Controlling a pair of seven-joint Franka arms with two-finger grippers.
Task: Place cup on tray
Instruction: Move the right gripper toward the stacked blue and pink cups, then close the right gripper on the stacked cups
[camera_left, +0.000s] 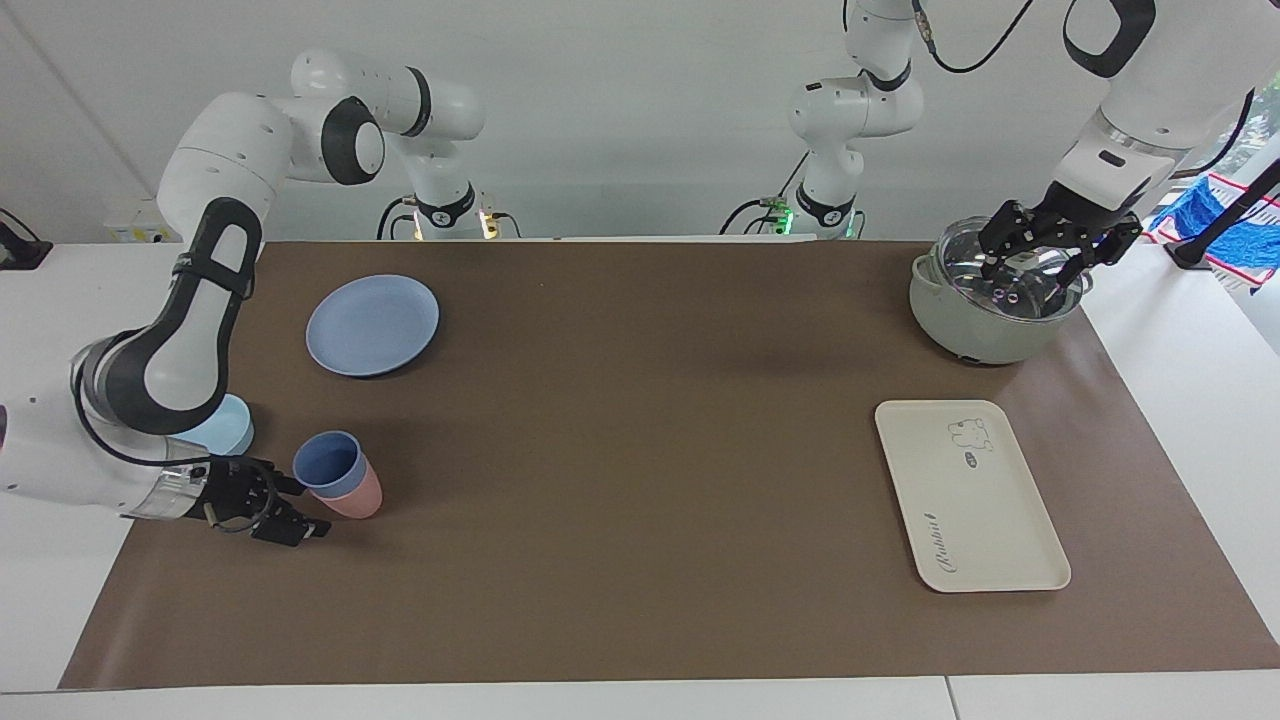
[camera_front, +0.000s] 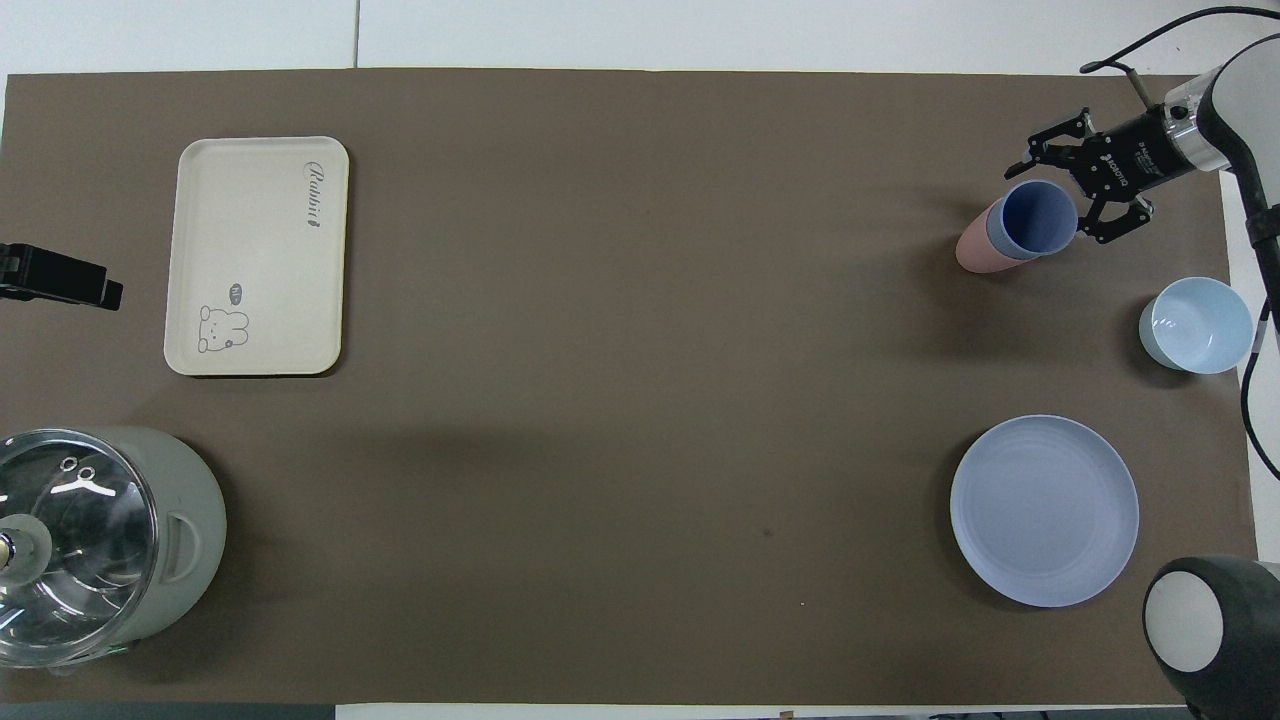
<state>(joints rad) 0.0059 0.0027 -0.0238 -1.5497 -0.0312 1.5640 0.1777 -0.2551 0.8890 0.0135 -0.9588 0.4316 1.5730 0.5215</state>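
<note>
The right claw (camera_left: 290, 510), fingers spread, sits just beside the cup (camera_left: 328, 462); it should close squarely on the rim, leaving the pink cup (camera_left: 358, 494). The left claw (camera_left: 1060, 245) waits, spread, over the pot (camera_left: 990, 300).

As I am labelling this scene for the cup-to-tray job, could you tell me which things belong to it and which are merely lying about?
Part of the job:
- blue cup, nested in the pink cup
- cream tray, bare
- right gripper, open beside the cup

Lying about:
- pink cup
- light-blue bowl
- blue plate
- lidded pot, under the waiting left gripper
</note>
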